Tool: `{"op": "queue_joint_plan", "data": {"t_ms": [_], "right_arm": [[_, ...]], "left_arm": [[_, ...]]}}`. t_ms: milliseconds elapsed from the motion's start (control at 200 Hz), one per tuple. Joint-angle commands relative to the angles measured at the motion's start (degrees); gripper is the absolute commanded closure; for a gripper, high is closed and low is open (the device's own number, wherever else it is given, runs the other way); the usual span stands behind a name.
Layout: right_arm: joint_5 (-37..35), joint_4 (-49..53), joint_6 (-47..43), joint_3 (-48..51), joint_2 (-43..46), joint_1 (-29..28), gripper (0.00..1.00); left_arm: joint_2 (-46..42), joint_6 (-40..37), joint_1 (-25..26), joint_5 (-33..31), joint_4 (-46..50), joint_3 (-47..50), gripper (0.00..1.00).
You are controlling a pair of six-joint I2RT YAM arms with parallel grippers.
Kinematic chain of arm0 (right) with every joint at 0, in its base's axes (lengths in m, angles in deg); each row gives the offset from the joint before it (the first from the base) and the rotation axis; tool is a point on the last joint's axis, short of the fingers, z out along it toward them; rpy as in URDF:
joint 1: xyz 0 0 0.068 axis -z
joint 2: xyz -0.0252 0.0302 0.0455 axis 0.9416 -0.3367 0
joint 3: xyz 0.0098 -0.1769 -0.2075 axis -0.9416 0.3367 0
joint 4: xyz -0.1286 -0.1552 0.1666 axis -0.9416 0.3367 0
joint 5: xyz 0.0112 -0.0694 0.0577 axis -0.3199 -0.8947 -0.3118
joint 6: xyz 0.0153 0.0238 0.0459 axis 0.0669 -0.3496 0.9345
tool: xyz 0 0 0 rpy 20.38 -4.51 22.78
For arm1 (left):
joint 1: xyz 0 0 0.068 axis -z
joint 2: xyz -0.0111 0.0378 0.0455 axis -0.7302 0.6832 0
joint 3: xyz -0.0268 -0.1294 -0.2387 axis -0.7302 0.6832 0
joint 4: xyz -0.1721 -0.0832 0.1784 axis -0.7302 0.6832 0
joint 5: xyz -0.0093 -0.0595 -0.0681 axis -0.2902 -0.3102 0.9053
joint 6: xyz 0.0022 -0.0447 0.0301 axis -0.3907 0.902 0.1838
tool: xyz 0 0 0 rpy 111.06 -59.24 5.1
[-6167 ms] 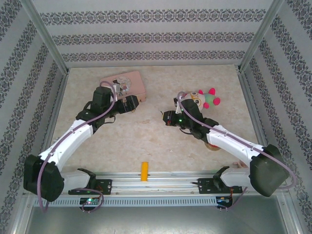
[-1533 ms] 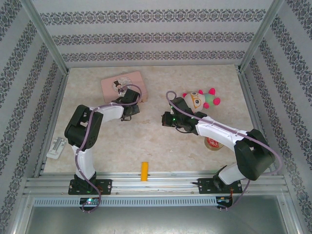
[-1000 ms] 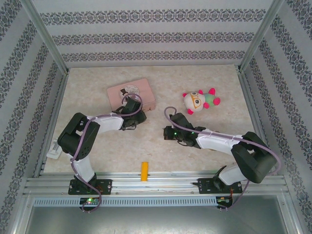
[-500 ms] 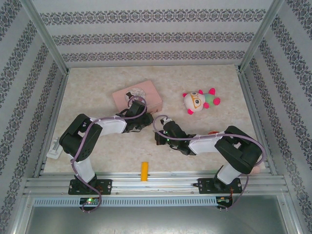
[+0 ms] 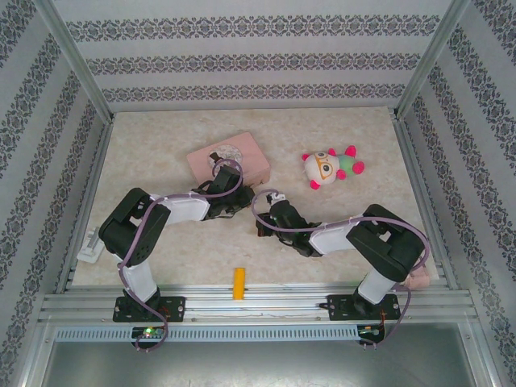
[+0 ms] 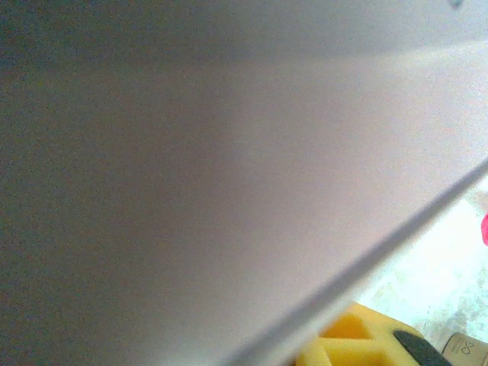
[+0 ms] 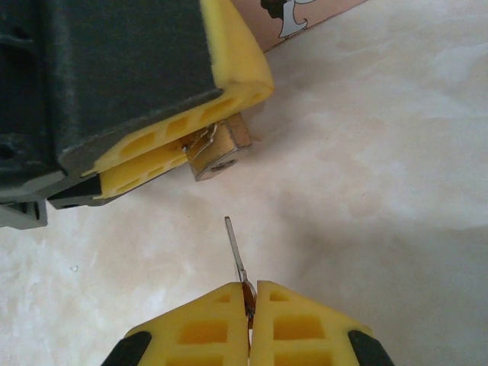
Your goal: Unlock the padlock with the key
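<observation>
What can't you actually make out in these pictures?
- padlock: right wrist view, shackle mostly hidden between the left gripper's yellow pads.
- key: right wrist view, head pinched inside the shut right gripper; the blade shows.
- pink tin: right wrist view, cut off by the top edge.
- pale surface: left wrist view, too blurred to identify.
- Top view: padlock and key too small to tell.
</observation>
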State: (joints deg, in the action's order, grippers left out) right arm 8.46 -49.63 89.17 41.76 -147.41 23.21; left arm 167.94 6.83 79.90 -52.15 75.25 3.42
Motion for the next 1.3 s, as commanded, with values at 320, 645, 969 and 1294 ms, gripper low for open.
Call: {"op": "queue_joint_plan", "data": {"t_ms": [320,645,969,1294], "right_arm": [[0.43,-4.15,0.89,-3.0,-2.74,2.07,1.0],[0.8,-5.33,0.8,-3.36,-3.35,2.2,1.0],[0.84,-6.22,0.95,-4.46,-4.32,2.37,1.0],[1.15,-7.93,1.84,-4.03,-4.76,2.73,1.0]], "left_arm": [[0.9,1.94,0.84,5.15,-4.25,0.59,0.78],[1.24,2.36,0.85,5.81,-5.13,0.7,0.78],[1.09,2.56,0.86,5.98,-5.91,1.4,0.79],[0.88,2.72,0.85,6.34,-5.88,1.51,0.8]]}}
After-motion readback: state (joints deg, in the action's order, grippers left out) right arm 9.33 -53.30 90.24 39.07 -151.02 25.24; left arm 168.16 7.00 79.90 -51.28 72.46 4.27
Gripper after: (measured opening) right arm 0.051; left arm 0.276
